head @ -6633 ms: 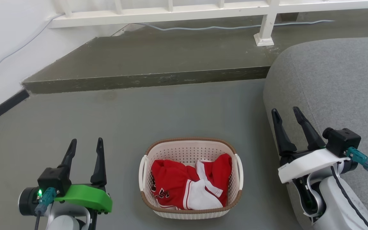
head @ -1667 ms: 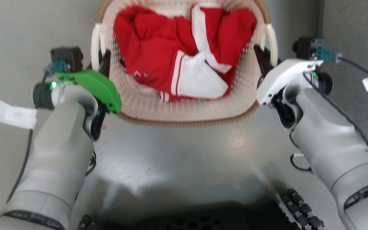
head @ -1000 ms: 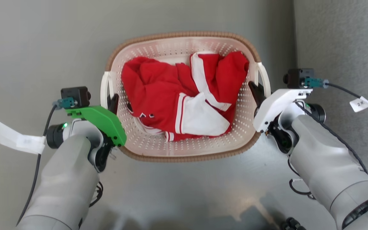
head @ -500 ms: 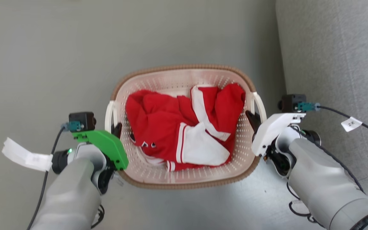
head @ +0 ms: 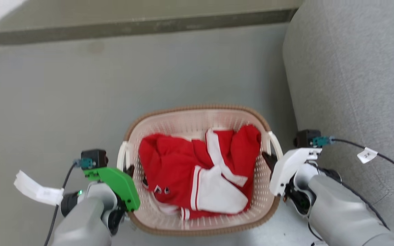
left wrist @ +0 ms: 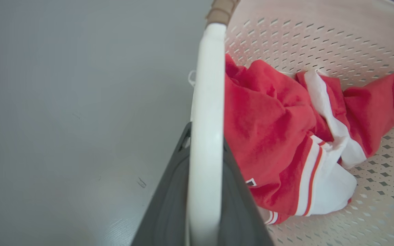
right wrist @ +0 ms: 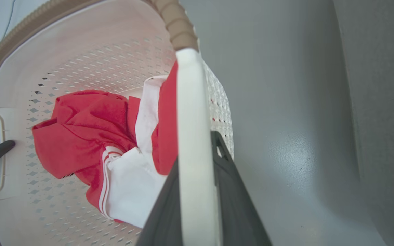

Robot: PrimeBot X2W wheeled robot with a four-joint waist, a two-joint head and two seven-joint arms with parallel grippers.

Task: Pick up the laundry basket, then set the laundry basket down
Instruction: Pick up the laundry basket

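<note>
The left gripper (left wrist: pixel 205 136) pinches the left handle (left wrist: pixel 207 85), one dark finger on either side of the white bar, and the right gripper (right wrist: pixel 197 150) clamps the right handle (right wrist: pixel 192 102) the same way. Both grips sit as they did half a second ago, at 9 and 3 o'clock on the basket (head: pixel 197 108). What has changed is the head view itself: the whole picture has slid, so the basket now lies toward 6 o'clock, and a step (head: pixel 132 27) has come in at 12 o'clock. That is the camera moving, and the things too. Since the grippers and basket keep their relation through it, I judge the body is straightening and the lift is under way, with the set-down still to come. The basket hangs level between the arms, the red shirt (head: pixel 176 164) bunched inside and the sofa (head: pixel 354 68) just beside it at 3 o'clock. Its underside is hidden in every view, so whether it has left the floor (head: pixel 80 85) cannot be told. The near rim is blurred at the bottom edge of the head view, and the fingers' lower lengths are cut off in the wrist views.
</note>
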